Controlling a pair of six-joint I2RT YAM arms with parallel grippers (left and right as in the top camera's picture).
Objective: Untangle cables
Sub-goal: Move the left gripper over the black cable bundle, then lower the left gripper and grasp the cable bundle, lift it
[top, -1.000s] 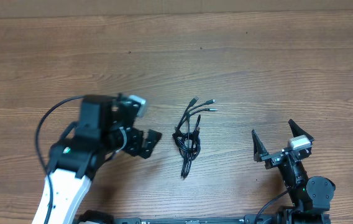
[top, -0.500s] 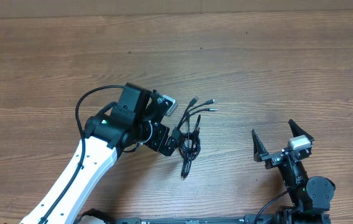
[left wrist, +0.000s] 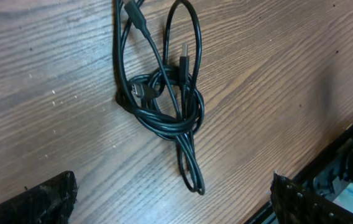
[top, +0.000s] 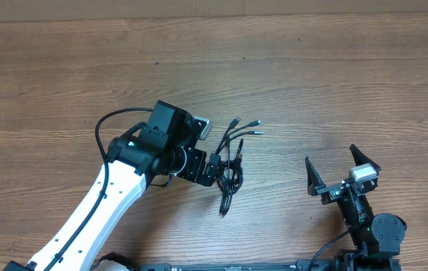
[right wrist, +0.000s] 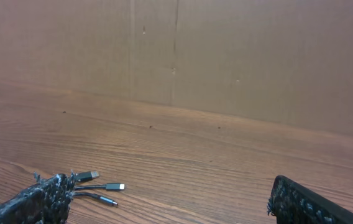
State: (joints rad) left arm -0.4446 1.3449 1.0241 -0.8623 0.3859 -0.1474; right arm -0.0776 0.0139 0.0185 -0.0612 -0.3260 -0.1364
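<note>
Cables (top: 227,175): knotted bunch on table (top: 334,75) | Left end effector (top: 208,168): spread, empty, just beside the knot | Right end effector (top: 340,172): spread, empty, well apart | Risk: pinching several strands together would likely tighten the knot or drag the whole bunch.

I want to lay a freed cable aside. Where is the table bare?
Bare wood between the cables and the right end effector, and across the table's far side. Crowded at the cables' left, under the left end effector.
</note>
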